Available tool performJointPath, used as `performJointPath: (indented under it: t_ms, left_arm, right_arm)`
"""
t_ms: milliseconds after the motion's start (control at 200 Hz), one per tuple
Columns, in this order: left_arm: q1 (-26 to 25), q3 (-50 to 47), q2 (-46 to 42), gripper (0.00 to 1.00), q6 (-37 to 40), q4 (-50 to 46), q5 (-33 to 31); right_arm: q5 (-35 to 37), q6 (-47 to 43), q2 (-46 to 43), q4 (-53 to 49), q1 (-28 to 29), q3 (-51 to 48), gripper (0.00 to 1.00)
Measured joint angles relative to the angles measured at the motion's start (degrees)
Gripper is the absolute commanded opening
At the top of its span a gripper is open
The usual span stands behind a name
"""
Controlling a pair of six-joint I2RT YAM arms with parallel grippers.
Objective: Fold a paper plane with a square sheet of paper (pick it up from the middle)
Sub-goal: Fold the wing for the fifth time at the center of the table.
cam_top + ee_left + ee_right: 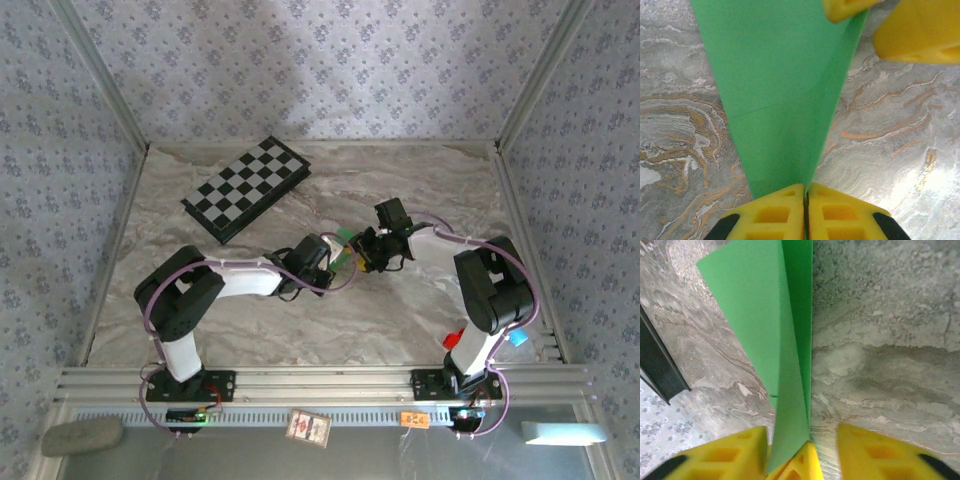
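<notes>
The paper plane is bright-green paper folded into a narrow creased wedge, held just above the marble table. My left gripper is shut on its narrow end. In the right wrist view the folded paper stands on edge between the fingers of my right gripper, which is open, with a gap on both sides. A yellow left fingertip pokes in between them. From above, both grippers meet at mid-table with a bit of the green paper showing.
The black-and-white checkered board lies at the back left of the table, and its dark edge is close on the left in the right wrist view. Patterned walls enclose the table on three sides.
</notes>
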Motion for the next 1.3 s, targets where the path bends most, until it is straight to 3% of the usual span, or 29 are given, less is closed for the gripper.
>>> performJointPath:
  t_ms: [190, 510, 1029, 1299]
  left_arm:
    - [1.2, 0.0, 0.0, 0.02, -1.8, 0.0, 2.9]
    - [5.3, 0.4, 0.0, 0.0, -7.6, -1.0, 11.7]
    - [11.0, -2.1, 0.4, 0.0, -22.4, 6.2, 23.4]
    - [12.6, -5.6, 1.9, 0.0, -28.9, 12.5, 27.2]
  right_arm:
    - [1.0, -3.1, -1.9, -2.1, -1.6, 0.9, 0.66]
    - [1.5, -9.4, -4.7, -1.9, -5.5, 0.9, 0.66]
    - [-7.1, -22.1, -5.4, 15.5, -6.7, -6.8, 0.51]
    - [-12.8, -25.2, -0.3, 24.5, -5.0, -6.9, 0.44]
